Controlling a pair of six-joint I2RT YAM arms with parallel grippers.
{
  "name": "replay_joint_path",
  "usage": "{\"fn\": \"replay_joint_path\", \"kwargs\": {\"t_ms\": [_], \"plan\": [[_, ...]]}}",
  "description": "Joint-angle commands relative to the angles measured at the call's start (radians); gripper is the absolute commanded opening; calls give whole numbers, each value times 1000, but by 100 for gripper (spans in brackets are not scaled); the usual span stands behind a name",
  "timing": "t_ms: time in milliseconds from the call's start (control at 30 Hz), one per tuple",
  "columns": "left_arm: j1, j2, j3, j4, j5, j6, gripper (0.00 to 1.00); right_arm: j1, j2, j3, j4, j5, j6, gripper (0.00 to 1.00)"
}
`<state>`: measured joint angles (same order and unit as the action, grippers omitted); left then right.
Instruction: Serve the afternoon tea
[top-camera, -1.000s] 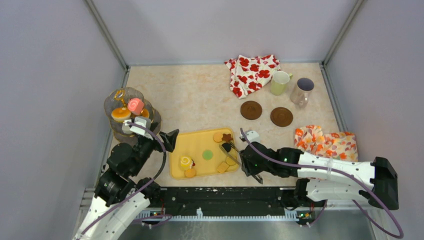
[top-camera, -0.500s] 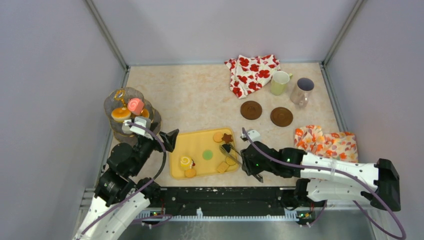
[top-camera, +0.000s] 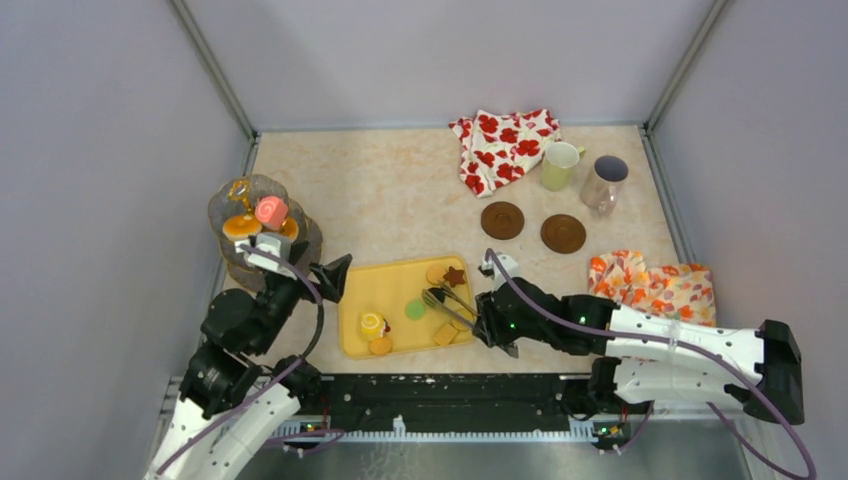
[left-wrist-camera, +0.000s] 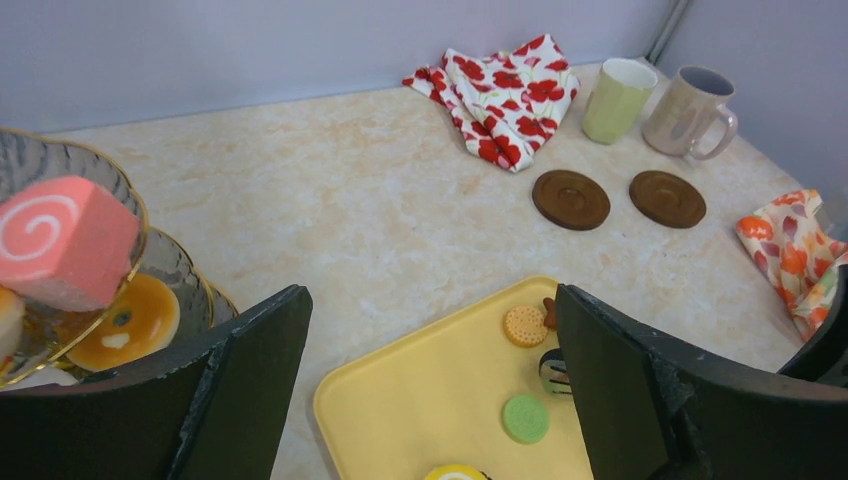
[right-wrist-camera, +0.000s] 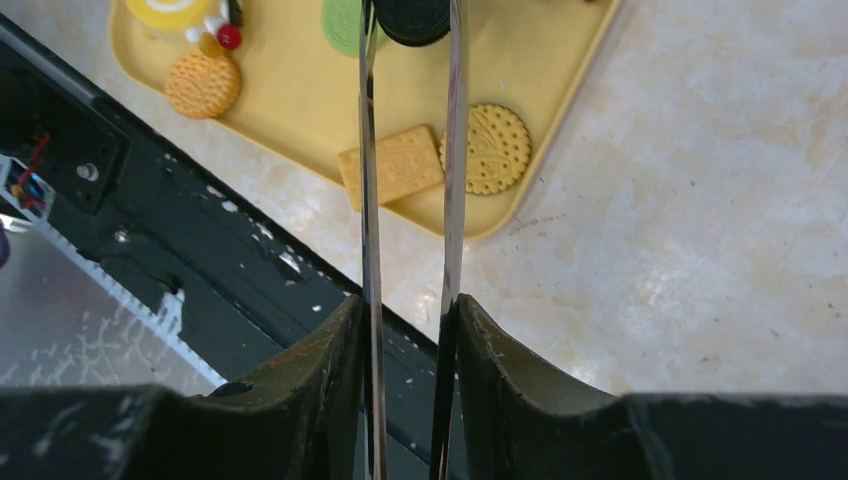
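My right gripper (top-camera: 490, 322) is shut on the long metal tongs (right-wrist-camera: 410, 150), which pinch a dark round biscuit (right-wrist-camera: 412, 18) over the yellow tray (top-camera: 400, 282). The tray also holds a yellow swirl roll (top-camera: 372, 323), a green biscuit (top-camera: 415, 310), and several tan biscuits (right-wrist-camera: 498, 148). My left gripper (top-camera: 330, 278) is open and empty beside the tray's left end, its fingers (left-wrist-camera: 250, 370) wide apart. A pink swirl roll (left-wrist-camera: 60, 240) and an orange tart (left-wrist-camera: 125, 320) sit on the glass tiered stand (top-camera: 228, 198). The pale-yellow mug (top-camera: 559, 165) and the greyish mug (top-camera: 604, 182) stand at the back right.
Two brown coasters (top-camera: 502, 220) (top-camera: 563, 233) lie in front of the mugs. A red-flowered cloth (top-camera: 505, 145) lies at the back, an orange-flowered cloth (top-camera: 650, 283) at the right. Walls enclose the table on three sides; a black rail (top-camera: 450, 395) runs along the near edge.
My right gripper has carried the tongs and the dark biscuit leftward over the tray. My left gripper has risen slightly.
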<state>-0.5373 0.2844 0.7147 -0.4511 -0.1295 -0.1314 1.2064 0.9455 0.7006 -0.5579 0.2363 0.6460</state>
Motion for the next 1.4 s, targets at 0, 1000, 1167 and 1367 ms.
{"fn": "replay_joint_path", "kwargs": {"t_ms": [0, 1000, 1167, 1367], "plan": [[3, 10, 115, 20, -31, 2, 99, -6, 33, 89, 143, -1, -25, 35], [3, -6, 350, -101, -16, -38, 99, -26, 749, 757, 524, 13, -246, 36], [2, -7, 361, -110, -20, -26, 99, -29, 840, 854, 517, -4, -250, 36], [3, -21, 360, -113, -20, -31, 99, -35, 905, 909, 514, -20, -245, 35]]}}
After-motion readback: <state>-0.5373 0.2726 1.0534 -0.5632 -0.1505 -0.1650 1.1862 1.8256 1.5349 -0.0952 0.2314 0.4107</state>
